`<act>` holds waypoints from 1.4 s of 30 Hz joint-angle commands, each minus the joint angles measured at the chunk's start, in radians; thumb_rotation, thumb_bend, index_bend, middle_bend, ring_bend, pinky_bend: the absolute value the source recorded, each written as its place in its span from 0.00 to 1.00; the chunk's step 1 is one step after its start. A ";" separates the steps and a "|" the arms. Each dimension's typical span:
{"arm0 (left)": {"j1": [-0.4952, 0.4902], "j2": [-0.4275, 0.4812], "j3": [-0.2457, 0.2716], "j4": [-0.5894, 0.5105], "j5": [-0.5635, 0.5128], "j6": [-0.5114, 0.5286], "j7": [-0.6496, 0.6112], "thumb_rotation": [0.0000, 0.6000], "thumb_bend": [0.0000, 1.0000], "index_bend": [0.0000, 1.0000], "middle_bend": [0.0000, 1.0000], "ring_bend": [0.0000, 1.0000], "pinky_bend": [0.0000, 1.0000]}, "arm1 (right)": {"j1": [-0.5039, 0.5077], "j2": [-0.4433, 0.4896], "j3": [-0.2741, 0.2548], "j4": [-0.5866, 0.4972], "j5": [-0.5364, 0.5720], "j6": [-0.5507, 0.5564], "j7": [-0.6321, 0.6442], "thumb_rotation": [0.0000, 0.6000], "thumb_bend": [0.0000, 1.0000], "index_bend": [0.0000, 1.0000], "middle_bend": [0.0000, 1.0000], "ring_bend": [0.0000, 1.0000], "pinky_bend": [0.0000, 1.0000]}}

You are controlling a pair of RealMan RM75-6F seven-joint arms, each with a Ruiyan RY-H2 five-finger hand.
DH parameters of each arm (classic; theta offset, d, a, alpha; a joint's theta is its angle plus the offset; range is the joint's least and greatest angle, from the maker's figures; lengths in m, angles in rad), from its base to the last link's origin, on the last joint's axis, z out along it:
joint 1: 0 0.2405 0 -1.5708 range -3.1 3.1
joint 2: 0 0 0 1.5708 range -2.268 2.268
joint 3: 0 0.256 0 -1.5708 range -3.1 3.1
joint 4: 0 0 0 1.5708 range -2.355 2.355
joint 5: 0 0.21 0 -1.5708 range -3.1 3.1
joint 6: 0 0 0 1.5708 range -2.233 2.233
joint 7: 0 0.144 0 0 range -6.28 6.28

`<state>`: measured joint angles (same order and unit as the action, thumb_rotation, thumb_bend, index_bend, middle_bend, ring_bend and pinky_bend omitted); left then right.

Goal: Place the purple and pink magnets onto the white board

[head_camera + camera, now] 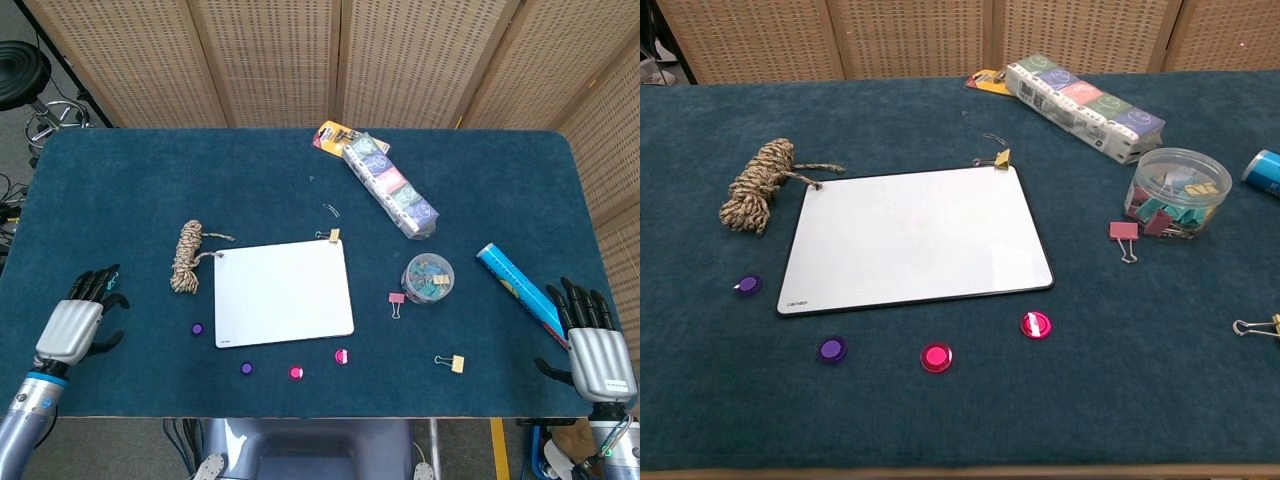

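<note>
The white board [283, 292] [913, 238] lies flat at the table's middle with nothing on it. Two purple magnets sit on the cloth: one left of the board [197, 328] [747, 286], one below its near left corner [246, 368] [831, 349]. Two pink magnets lie along the near edge, one [296, 373] [935, 357] and another [342, 356] [1035, 324]. My left hand [78, 321] hovers at the table's left, fingers apart and empty, well left of the magnets. At the near right edge my right hand [592, 345] is spread and empty. The chest view shows neither hand.
A coiled rope [187, 256] lies left of the board. A clear tub of binder clips [427, 277], loose clips [396, 301] [451, 362], a long wrapped pack [389, 187] and a blue tube [514, 279] occupy the right half. A teal clip [108, 281] sits by my left hand.
</note>
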<state>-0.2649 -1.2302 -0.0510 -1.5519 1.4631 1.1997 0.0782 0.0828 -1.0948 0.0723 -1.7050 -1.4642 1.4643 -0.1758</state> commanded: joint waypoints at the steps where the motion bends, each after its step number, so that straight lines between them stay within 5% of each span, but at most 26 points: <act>1: -0.031 -0.031 -0.005 0.003 -0.001 -0.032 0.035 1.00 0.28 0.43 0.00 0.00 0.00 | 0.000 -0.002 0.001 0.002 0.001 0.000 -0.003 1.00 0.00 0.00 0.00 0.00 0.00; 9: -0.085 -0.093 -0.004 0.002 -0.016 -0.101 0.096 1.00 0.29 0.44 0.00 0.00 0.00 | -0.011 -0.035 0.018 0.035 -0.035 0.076 -0.030 1.00 0.00 0.00 0.00 0.00 0.00; 25: -0.147 -0.201 -0.015 -0.001 -0.127 -0.167 0.258 1.00 0.30 0.45 0.00 0.00 0.00 | -0.010 -0.018 0.021 0.028 -0.013 0.055 0.003 1.00 0.00 0.00 0.00 0.00 0.00; 42: -0.167 -0.283 -0.001 0.070 -0.166 -0.168 0.284 1.00 0.30 0.45 0.00 0.00 0.00 | -0.009 -0.006 0.025 0.023 0.000 0.044 0.020 1.00 0.00 0.00 0.00 0.00 0.00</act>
<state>-0.4317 -1.5129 -0.0530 -1.4829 1.2970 1.0313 0.3632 0.0743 -1.1008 0.0971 -1.6823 -1.4640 1.5077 -0.1559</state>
